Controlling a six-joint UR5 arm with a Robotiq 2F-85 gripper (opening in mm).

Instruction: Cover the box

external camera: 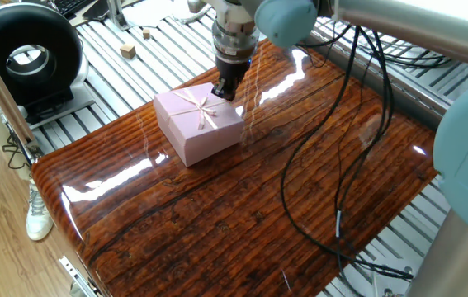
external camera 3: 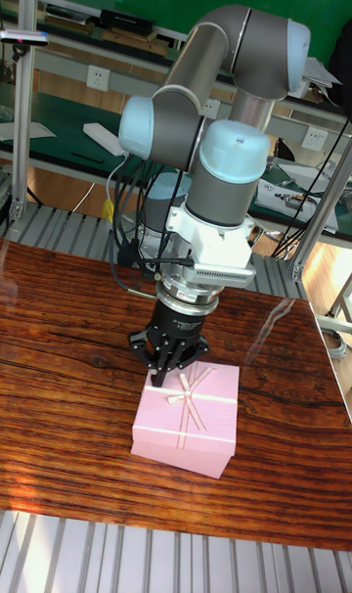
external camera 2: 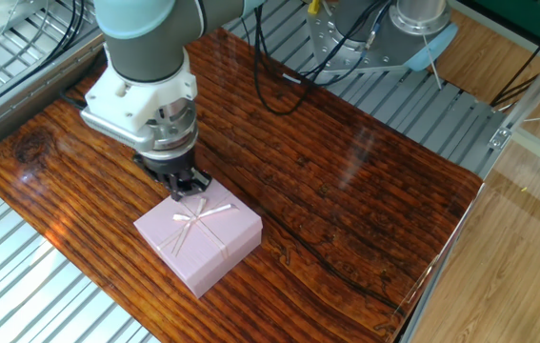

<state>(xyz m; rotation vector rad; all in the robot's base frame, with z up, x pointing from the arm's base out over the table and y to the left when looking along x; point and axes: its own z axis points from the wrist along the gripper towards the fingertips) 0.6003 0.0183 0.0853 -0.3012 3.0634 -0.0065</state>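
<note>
A: Where is the box point(external camera 2: 214, 272) to be found?

B: It is seen on the glossy wooden table point(external camera 2: 365, 191), toward the left of the tabletop in the other fixed view. Only a strip of pink wall can be made out, because the lid point(external camera 2: 199, 228) with its ribbon bow point(external camera 2: 193, 215) is seated squarely over it. By the look of things, the covering is judged to be done or all but done.

A: And the gripper point(external camera 2: 186, 181)?

B: It is held just above the far edge of the lid, at the corner away from the camera in the other fixed view. In the tall fixed view the fingers point(external camera 3: 166, 357) are drawn close together, tips near the bow. Nothing is seen clamped between them, though whether the lid is touched cannot be told.

A: How is the box expected to handle?

B: It is taken to be thin cardboard: light, fairly stiff along the edges, easily dented on the flat faces. The polished table is likely to let it slide if it is pushed sideways. The bow would be crushed by pressure from above.

A: Where should hold be taken?

B: Opposite side walls of the lid are preferred, near the corners where the card is stiffest. If seating needs finishing, gentle pressure is best applied at the rim, clear of the ribbon.
</note>
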